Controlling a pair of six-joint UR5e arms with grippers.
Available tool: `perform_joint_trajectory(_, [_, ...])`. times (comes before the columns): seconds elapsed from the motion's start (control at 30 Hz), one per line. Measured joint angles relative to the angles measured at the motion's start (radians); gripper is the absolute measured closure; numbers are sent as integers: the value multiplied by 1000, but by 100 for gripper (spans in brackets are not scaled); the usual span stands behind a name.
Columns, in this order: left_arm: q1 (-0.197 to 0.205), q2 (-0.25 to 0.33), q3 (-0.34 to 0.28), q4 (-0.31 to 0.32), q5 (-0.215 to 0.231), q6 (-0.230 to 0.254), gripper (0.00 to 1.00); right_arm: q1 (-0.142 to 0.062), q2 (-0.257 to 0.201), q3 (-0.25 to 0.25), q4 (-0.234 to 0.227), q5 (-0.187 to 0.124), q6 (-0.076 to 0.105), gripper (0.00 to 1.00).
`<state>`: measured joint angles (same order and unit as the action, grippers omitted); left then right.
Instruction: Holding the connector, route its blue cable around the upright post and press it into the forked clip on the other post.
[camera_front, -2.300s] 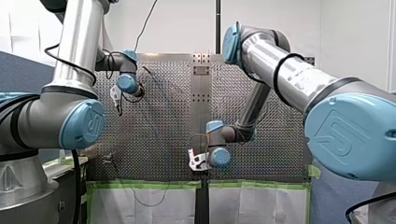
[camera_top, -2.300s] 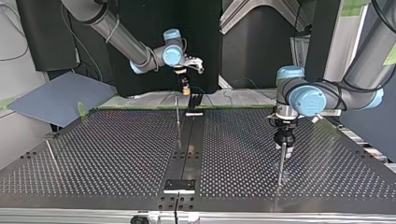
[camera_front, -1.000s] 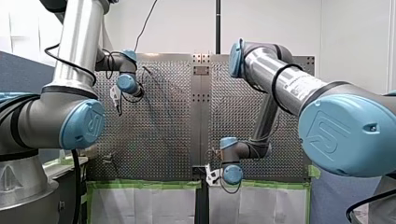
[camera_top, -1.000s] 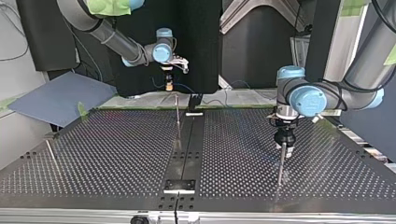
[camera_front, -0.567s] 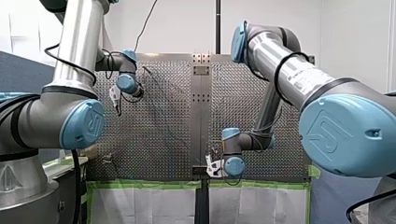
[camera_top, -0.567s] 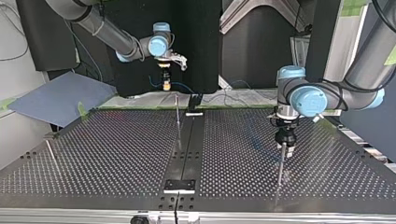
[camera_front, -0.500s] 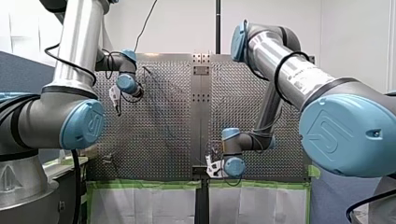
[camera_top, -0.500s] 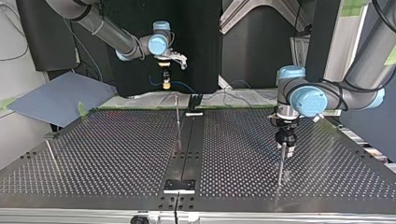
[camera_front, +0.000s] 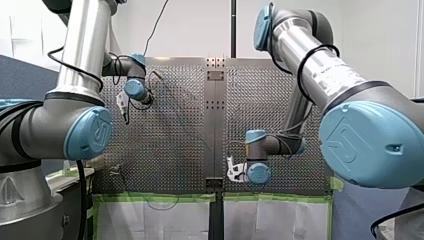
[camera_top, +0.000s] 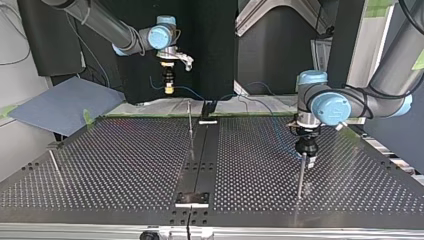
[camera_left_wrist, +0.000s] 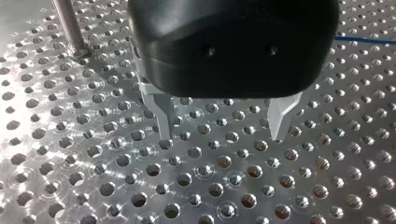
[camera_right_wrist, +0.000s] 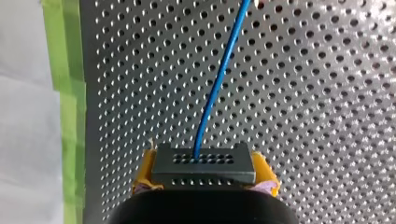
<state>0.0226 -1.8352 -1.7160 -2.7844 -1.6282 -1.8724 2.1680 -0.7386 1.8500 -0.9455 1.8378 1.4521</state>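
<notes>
Top view: shiny perforated metal table (camera_top: 125, 155) with a dark strip down its middle. Three thin metal rods stand on it: middle rod (camera_top: 190, 127), right-hand rod (camera_top: 300, 176), left-hand rod (camera_top: 54, 164). The black left gripper (camera_top: 309, 161) hangs just beside the right-hand rod's top; its fingers are unreadable here. The yellow-tipped right gripper (camera_top: 170, 89) hangs in the air beyond the table's far edge, with a thin blue cable (camera_top: 192, 93) trailing from it.

Front view: two silver arms with blue joint caps. Both grippers are hidden behind the wrists. Green tape (camera_front: 150, 197) edges the table.

Left wrist view: two pale metal fingers (camera_left_wrist: 163, 116) stand apart over the holed plate, nothing between them. One rod's base is off to the side, with a sliver of blue cable further off.

Right wrist view: the only one showing the connector (camera_right_wrist: 204, 163). It is a dark grey rectangular block with two rows of small holes, clamped between two yellow pads (camera_right_wrist: 145, 169). The single cable leaves the row farther from the gripper and curves away over the plate. No view shows a forked clip clearly.
</notes>
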Motion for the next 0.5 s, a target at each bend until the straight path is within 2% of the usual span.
perform_joint_trajectory(0.23, [0,0,0,-8,0,1,0,-29,-9,56,-9,1,1,100])
perform_joint_trajectory(0.5, [-6,0,0,-30,-1,1,0,-64,-9,66,-11,-3,5,100])
